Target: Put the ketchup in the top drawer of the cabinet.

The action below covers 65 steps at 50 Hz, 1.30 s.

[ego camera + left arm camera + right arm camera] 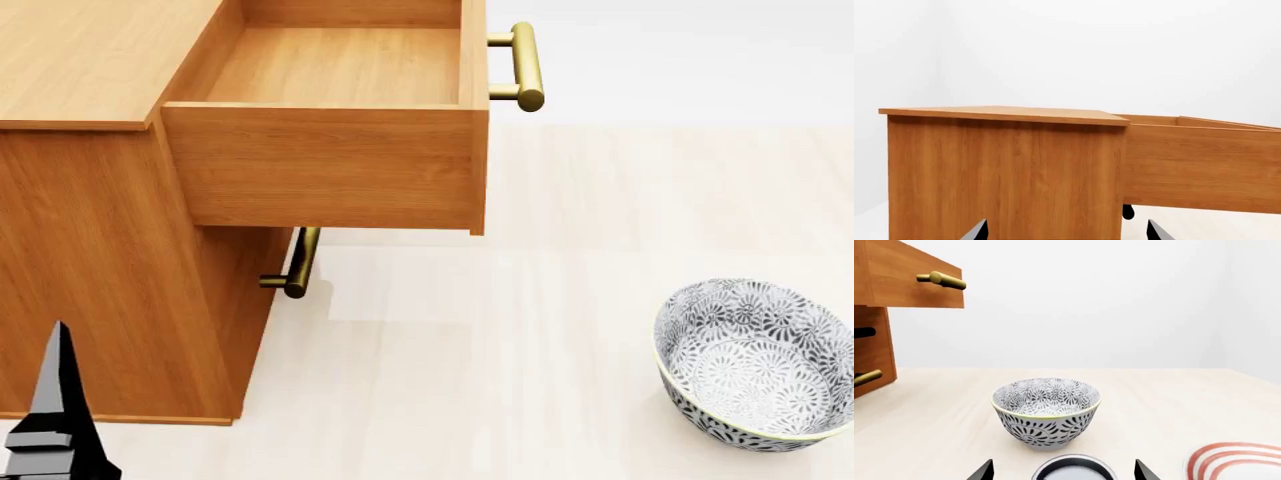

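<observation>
The left tool [1066, 231] is showing only as two dark fingertips [977, 231] at the edge of its wrist view, standing well apart with nothing between them. In the head view, one black pointed finger [54, 400] of the left tool is rising at the lower left corner, tip upward. The right tool [1064, 472] is presenting two dark fingertips [982, 472] in its own wrist view, likewise spread wide, and is lying outside the head view. Neither arm's links are showing.

top drawer [327, 165] open, empty; closed drawer below
</observation>
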Motion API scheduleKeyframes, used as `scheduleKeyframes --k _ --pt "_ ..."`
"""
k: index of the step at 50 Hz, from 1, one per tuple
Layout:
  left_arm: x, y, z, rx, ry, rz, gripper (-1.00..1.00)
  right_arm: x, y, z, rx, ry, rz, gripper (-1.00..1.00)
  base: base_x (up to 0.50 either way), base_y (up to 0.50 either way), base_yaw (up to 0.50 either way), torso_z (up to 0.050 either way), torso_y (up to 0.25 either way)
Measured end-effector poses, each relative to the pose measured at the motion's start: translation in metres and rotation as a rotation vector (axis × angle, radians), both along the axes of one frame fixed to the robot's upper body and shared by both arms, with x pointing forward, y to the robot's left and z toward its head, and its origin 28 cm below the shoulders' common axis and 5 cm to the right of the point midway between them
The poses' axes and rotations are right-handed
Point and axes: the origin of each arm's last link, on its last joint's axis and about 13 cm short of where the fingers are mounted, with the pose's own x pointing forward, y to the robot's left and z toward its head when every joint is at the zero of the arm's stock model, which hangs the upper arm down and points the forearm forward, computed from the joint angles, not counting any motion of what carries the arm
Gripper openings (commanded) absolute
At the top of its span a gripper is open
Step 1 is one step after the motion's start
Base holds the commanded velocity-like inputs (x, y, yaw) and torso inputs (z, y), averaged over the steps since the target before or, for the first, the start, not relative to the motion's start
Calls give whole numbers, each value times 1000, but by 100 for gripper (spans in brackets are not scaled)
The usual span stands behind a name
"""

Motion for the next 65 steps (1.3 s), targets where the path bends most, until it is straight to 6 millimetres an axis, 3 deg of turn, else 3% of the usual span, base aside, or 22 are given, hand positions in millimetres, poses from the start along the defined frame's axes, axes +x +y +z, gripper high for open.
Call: scheduleKeyframes --k 54,55,65 --pt "4 2 -6 -8 14 5 100 18 -5 -28 32 50 -41 100 0 0 0 0 0" --pt "4 2 -6 -9 14 5 100 18 -5 -28 33 50 -42 -100 0 0 0 0 0" --pt "4 2 -6 -9 15 7 100 18 -5 -29 57 43 -39 -100 0 0 0 0 0"
